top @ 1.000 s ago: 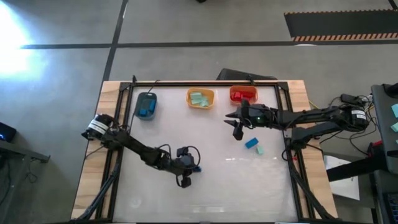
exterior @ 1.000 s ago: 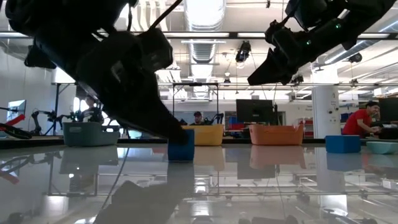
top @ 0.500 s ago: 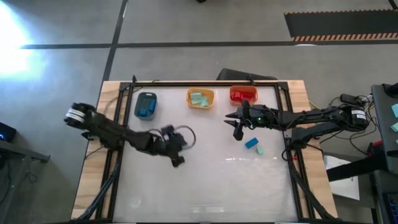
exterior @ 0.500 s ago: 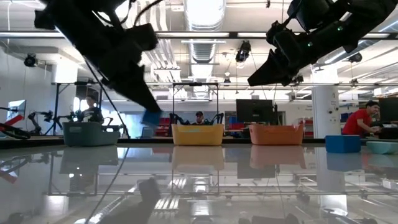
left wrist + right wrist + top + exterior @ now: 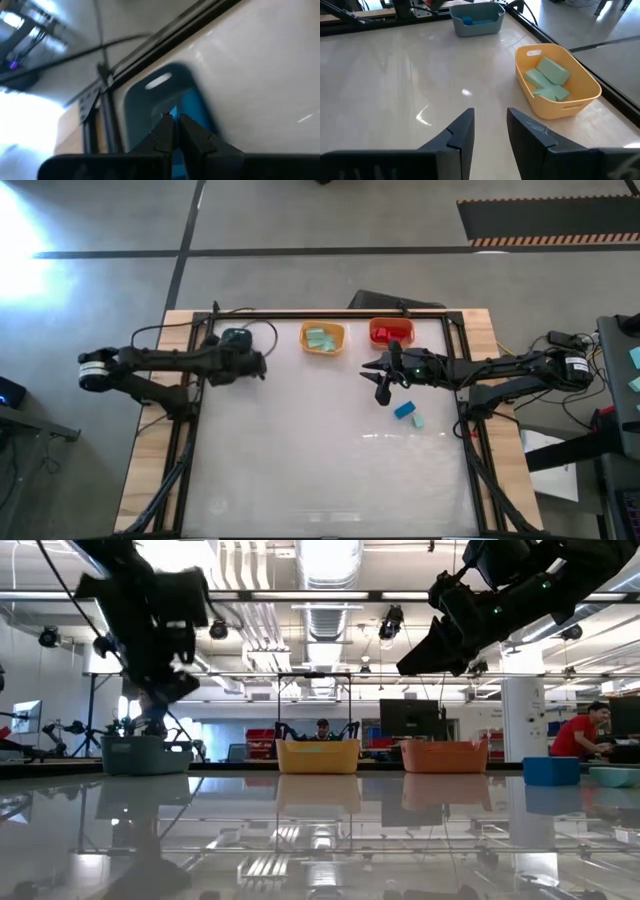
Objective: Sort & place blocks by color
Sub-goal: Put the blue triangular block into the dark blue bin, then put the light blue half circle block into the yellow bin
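My left gripper [image 5: 248,361] [image 5: 176,122] hangs above the grey bin [image 5: 236,338] [image 5: 132,107] at the table's far left, shut on a bright blue block [image 5: 173,112]. More blue blocks [image 5: 472,21] lie inside that bin. My right gripper [image 5: 383,386] [image 5: 490,131] hovers open above the table near the orange-red bin [image 5: 391,332] and touches nothing. A blue block [image 5: 404,410] and a pale teal block [image 5: 417,421] rest flat on the table just near-right of it. Teal blocks [image 5: 547,77] lie in the yellow-orange bin [image 5: 322,338]. My left gripper pinches the blue block [image 5: 173,112] between its two fingers, which point down from above. Only a sliver of blue shows in the narrow gap, so which part it grips cannot be told. The block is lifted clear, over the grey bin's opening.
Three bins stand in a row along the far edge: grey [image 5: 147,755], yellow-orange [image 5: 318,756], orange-red [image 5: 445,756]. A dark frame rail runs round the table. The white middle and near part of the table is bare. People sit in the room beyond.
My left gripper has lifted the blue block off the middle of the table and carried it up and toward the far-left corner, ending over the grey bin. The arm has folded back, its elbow out past the table's left edge.
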Action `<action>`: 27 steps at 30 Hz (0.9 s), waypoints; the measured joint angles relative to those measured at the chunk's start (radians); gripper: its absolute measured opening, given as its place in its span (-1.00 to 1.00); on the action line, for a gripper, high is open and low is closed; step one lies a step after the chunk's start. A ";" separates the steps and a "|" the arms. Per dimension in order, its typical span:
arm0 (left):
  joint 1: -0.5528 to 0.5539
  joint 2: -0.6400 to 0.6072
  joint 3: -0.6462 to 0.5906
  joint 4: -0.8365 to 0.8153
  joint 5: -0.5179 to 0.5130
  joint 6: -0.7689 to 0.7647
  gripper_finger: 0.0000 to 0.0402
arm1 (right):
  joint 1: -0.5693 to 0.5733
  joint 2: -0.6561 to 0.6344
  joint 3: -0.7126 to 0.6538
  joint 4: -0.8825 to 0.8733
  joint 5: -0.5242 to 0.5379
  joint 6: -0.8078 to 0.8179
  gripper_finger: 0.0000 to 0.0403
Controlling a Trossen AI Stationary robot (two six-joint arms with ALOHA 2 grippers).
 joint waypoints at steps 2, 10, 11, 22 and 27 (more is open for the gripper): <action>0.076 0.011 -0.025 0.019 0.023 0.030 -0.99 | 0.000 0.000 0.000 0.000 0.000 -0.001 -0.48; 0.231 0.037 -0.078 0.156 0.041 0.125 -0.95 | 0.000 0.000 0.000 0.000 0.000 -0.002 -0.49; 0.237 0.037 -0.079 0.159 0.041 0.127 -0.93 | 0.000 0.000 0.000 0.000 0.000 -0.002 -0.48; 0.243 0.036 -0.080 0.169 0.039 0.127 -0.77 | 0.000 0.000 0.000 0.000 0.000 -0.005 -0.49; 0.242 0.036 -0.079 0.170 0.039 0.127 -0.61 | 0.000 0.000 0.000 0.000 0.000 0.000 -0.50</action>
